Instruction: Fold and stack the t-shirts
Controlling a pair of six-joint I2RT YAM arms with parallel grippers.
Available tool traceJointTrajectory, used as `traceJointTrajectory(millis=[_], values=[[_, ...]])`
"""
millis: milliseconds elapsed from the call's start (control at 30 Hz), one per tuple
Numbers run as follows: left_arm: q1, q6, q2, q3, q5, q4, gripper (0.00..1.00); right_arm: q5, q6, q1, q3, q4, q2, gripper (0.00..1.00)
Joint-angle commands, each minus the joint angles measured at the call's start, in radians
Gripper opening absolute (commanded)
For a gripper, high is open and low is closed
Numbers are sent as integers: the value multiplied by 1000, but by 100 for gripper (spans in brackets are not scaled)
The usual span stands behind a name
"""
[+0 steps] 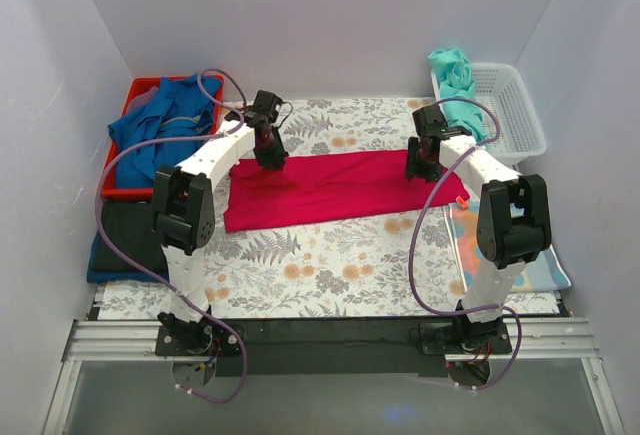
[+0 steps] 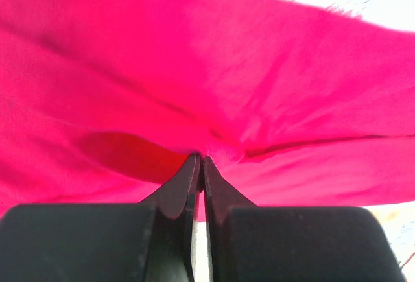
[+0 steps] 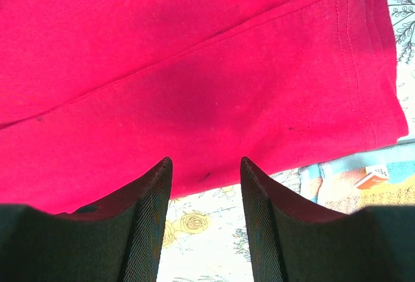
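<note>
A crimson-pink t-shirt lies folded into a long strip across the middle of the floral table. My left gripper is at its far left part, shut on a pinch of the pink cloth; the fingertips meet in the fabric. My right gripper hovers over the shirt's right end, open and empty, with the hem between and beyond its fingers. A teal t-shirt hangs over the white basket. Blue t-shirts lie crumpled in the red bin. A black folded tee sits on a blue one at the left.
A white basket stands at the back right and a red bin at the back left. A spotted patchwork cloth lies by the right arm's base, also showing in the right wrist view. White walls close in the sides and back.
</note>
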Motion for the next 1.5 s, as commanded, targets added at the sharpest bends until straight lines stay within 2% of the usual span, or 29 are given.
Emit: traceJointTrajectory(millis=[0,233,433,700,800,833,900,967,1033,1100,1200,1367,1467], values=[[0,47,87,99,11,-16,0,17,-19,2,-7,-2,-24,52],[-9,118,198,198,48,74,0,-7,-19,0,-27,7,-20,52],[-17,169,252,280,40,61,0,-16,-16,2,-27,9,-12,51],[-61,224,246,297,-153,54,0,-24,-19,2,-21,9,-3,51],[-76,258,210,251,-190,111,7,-27,-19,2,-18,7,2,51],[-81,267,201,246,-205,120,16,-29,-22,0,-19,9,2,51],[-92,271,193,235,-257,116,22,-32,-25,0,-16,9,2,51],[-90,253,160,205,-280,119,31,-33,-27,2,-15,6,6,51],[-92,225,89,163,-312,151,33,-35,-30,2,-15,7,3,51],[-90,216,26,82,-334,192,40,-36,-31,2,-18,7,2,51],[-92,212,-64,24,-349,255,43,-44,-34,2,-15,9,2,51],[-90,163,-84,8,-349,127,44,-45,-34,2,-18,9,3,51],[-92,109,-112,-85,-334,76,43,-42,-33,0,-21,7,-1,50]])
